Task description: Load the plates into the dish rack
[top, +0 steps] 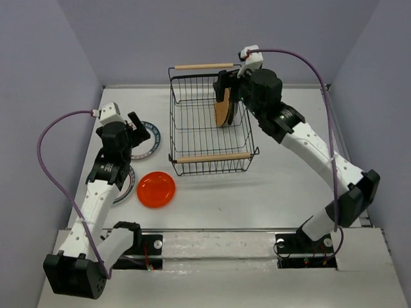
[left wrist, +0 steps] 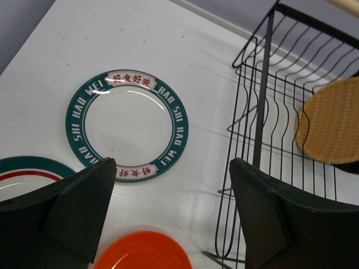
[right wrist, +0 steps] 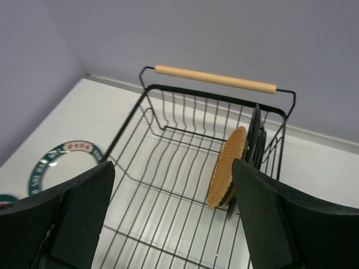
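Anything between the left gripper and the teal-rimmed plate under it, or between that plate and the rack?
Nothing visible. The left gripper hangs open over the teal-rimmed plate, which lies uncovered. The dish rack is free on its left; the tan plate stands at its right end, below the open right gripper.

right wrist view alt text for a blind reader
Black wire dish rack holding a tan woven plate on edge at its right, a dark plate behind it. The open right gripper frames the bottom; a teal-rimmed plate lies on the table, left.
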Tool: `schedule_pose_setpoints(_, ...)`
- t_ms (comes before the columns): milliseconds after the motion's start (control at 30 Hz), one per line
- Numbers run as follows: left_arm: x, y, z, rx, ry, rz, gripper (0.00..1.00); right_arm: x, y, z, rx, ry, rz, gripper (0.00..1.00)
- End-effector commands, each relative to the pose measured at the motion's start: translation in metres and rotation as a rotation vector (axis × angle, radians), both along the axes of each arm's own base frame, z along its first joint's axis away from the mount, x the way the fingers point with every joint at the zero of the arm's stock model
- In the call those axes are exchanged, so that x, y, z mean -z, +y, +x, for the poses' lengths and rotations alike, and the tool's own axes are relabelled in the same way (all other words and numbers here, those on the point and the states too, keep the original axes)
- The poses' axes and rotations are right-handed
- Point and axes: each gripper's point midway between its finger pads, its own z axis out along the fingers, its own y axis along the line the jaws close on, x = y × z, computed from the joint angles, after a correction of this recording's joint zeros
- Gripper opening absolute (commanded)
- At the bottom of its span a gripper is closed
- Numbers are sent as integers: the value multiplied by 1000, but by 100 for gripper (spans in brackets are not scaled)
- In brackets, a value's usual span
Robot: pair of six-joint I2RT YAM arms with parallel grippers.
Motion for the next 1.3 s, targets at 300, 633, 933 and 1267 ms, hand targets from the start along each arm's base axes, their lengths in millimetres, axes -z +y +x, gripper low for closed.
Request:
schedule_pose_setpoints(300, 48, 95, 60, -154, 93, -330, 83, -31, -11, -118, -331, -54, 164, 90)
schedule_pose_setpoints(633, 127, 140, 86, -208, 318, -302, 71, 9, -18, -145, -379, 1, 177, 90)
schedule_pose_setpoints(933, 170, 170, 93, -229, 429, -230, 66, 8, -19, -147, -386, -7, 174, 90)
schedule_pose_setpoints(1267, 200, 148, 111, -67, 460, -310, 63, 17, -13, -140, -386, 16, 164, 90)
